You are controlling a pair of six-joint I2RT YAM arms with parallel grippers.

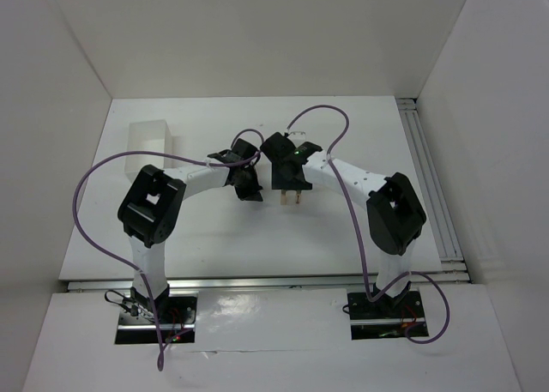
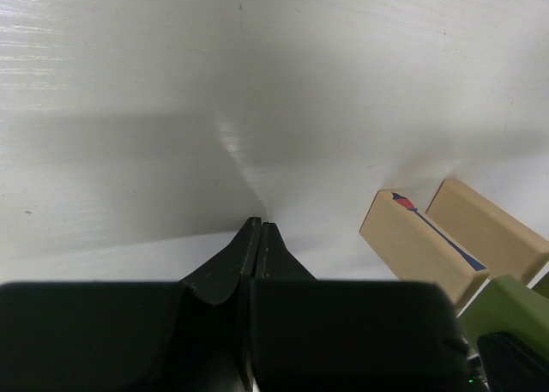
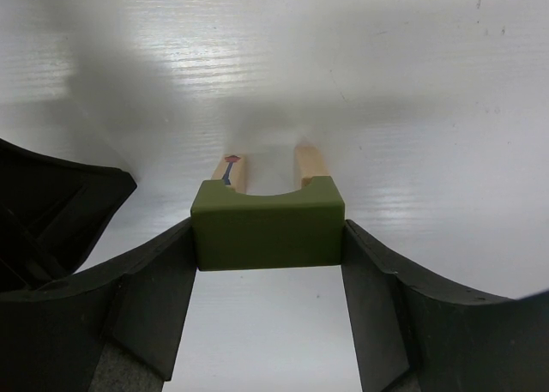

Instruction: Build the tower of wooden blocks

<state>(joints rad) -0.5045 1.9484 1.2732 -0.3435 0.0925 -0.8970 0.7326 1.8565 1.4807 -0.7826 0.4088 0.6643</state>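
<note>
You had bare desk (image 1: 257, 246) on the near side of the work, with the enclosure walls (image 1: 51, 109) closing off the left, far and right edges, and a white box (image 1: 147, 141) at the far left. The wood block tower (image 2: 412, 246) stood near the desk's middle. It had two pale tan uprights (image 3: 310, 165) side by side, and a dark green arched block (image 3: 257, 216) over their tops, being released by your right end effector (image 3: 267, 242). Your left end effector (image 2: 260, 233) sat clenched on nothing, near the tower. Only the left wrist view showed the uprights' long sides; the top view hid the green block.
</note>
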